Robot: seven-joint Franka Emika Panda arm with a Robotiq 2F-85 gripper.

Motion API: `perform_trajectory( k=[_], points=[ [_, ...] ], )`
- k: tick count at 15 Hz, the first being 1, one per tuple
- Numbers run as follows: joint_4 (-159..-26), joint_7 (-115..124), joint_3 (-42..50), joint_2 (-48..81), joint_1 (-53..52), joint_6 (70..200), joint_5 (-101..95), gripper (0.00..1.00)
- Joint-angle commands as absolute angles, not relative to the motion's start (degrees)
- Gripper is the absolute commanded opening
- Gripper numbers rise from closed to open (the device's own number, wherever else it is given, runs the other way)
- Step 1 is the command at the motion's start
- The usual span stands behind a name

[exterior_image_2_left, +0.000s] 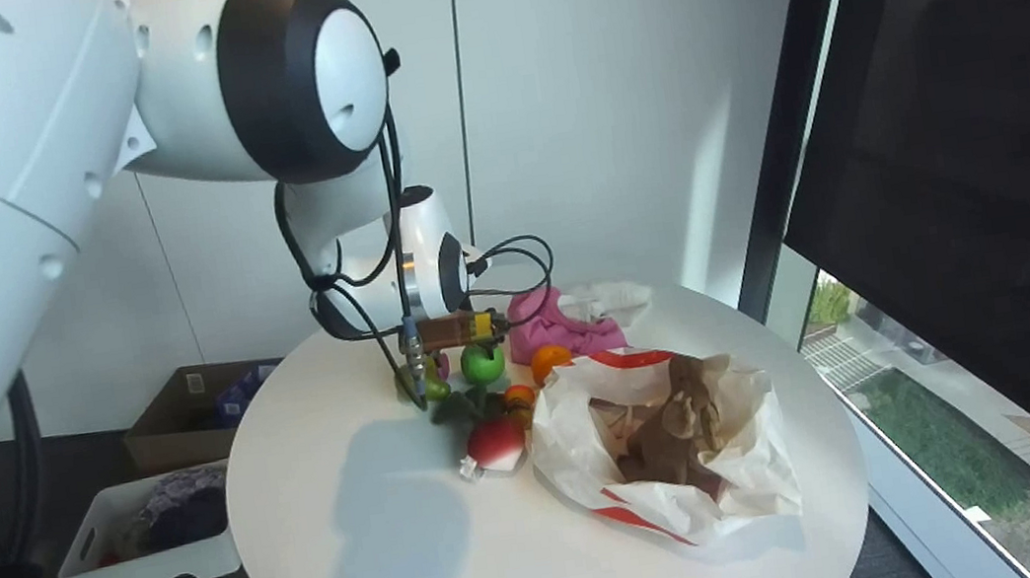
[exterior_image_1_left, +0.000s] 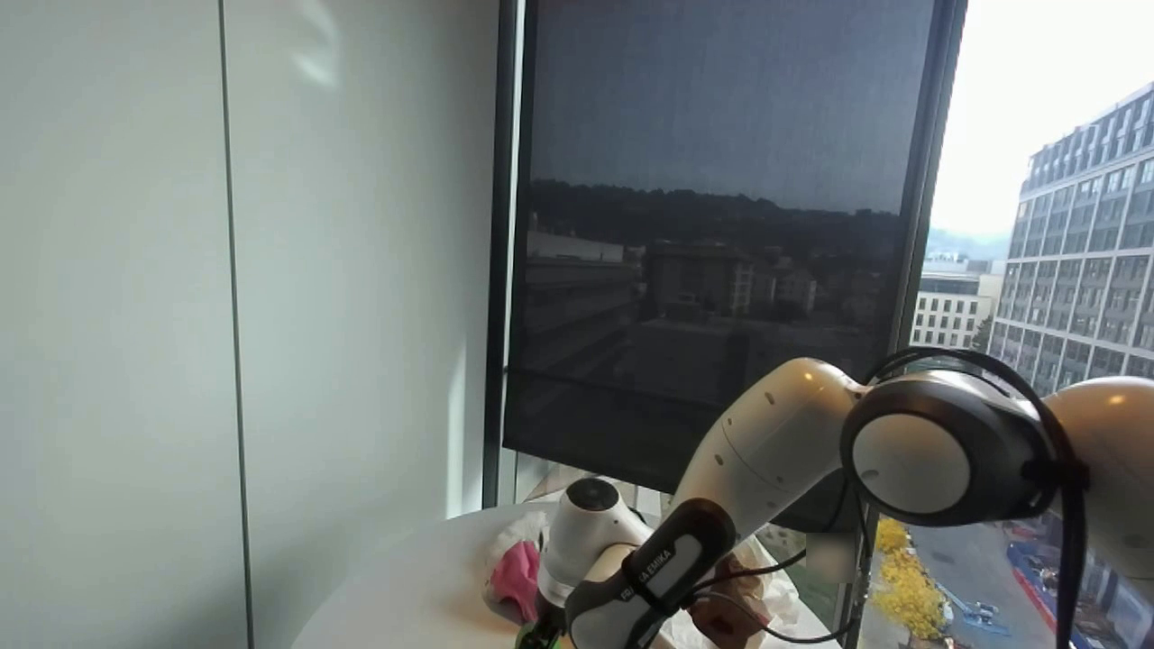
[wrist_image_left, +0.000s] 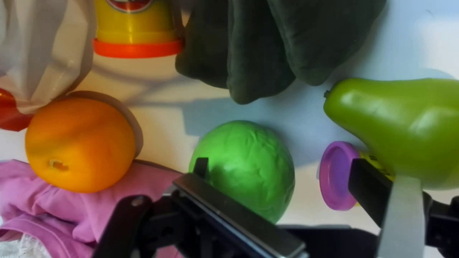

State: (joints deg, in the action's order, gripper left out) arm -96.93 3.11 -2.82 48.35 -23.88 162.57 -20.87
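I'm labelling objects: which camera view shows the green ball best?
The wrist view: the green ball appears largest there, though a gripper finger hides part. In an exterior view, the green ball looks small but recognisable; in an exterior view, a green patch shows at the bottom edge, too little to identify.

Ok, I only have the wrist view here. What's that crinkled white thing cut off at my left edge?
Observer: In an exterior view it's a bag, open, with something brown inside.
Operator: Got it. My gripper is open by the round green thing. What's past the dark green fabric at the top of my picture?
Observer: In an exterior view, a red and white thing lies right next to that fabric; I can't tell whether the two are joined.
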Motion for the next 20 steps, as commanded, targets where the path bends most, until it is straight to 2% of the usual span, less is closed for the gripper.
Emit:
perform_trajectory(
  k=[1,9,10,11,13,17,20],
  points=[
    [-92.03,-0.62,-1.79,52.67,-24.22,165.16,-20.98,1.0],
    [-87.35,-3.24,-0.28,57.45,-24.56,170.56,-20.9,1.0],
    [-86.94,-3.72,-0.32,57.79,-24.41,170.93,-20.77,0.75],
    [-86.77,-3.84,0.04,57.95,-24.55,171.35,-20.77,0.74],
    [-86.67,-4.12,0.26,57.65,-24.52,171.38,-20.55,0.59],
    [-88.31,-2.84,2.24,54.12,-25.56,170.82,-20.55,0.58],
    [-89.42,-0.8,8.66,49.16,-28.48,170.77,-22.25,0.58]
  ],
)
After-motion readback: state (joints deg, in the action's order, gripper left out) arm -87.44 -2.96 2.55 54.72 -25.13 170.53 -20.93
